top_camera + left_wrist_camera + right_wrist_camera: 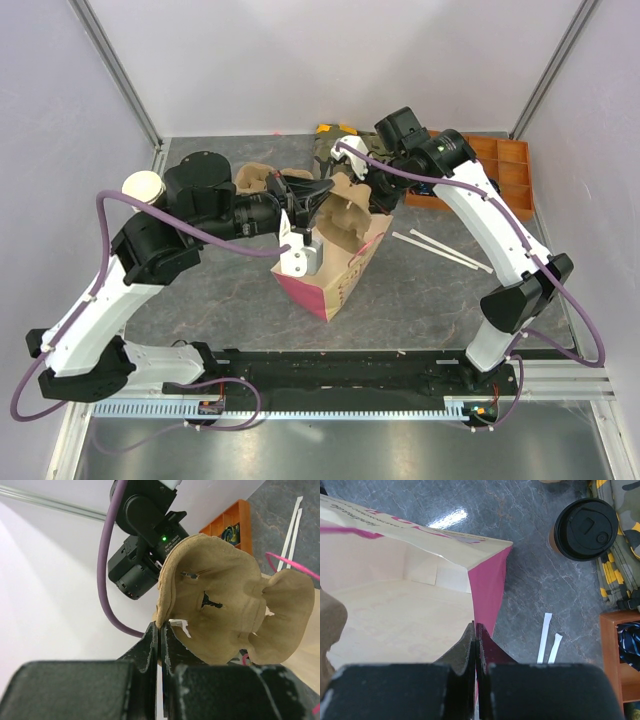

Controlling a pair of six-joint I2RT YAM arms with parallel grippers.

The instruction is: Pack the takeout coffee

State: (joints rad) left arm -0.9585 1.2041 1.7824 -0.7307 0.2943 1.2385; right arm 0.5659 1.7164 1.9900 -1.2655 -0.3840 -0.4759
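The takeout coffee [585, 529], a tan cup with a black lid, stands on the table beyond the bag's far corner; it is hidden in the top view. My left gripper [162, 626] is shut on the rim of a brown pulp cup carrier [225, 610] and holds it over the mouth of the open paper bag [330, 285]. My right gripper [476, 626] is shut on the bag's rim at its pink side [490, 585]. In the top view the left gripper [318, 195] and right gripper [375, 195] flank the carrier [345, 215].
A stack of lidless cups [143, 186] stands at the left. Two wrapped straws [440, 248] lie right of the bag. An orange compartment tray [495, 170] sits at the back right. A camouflage cloth [620, 540] lies beside the coffee.
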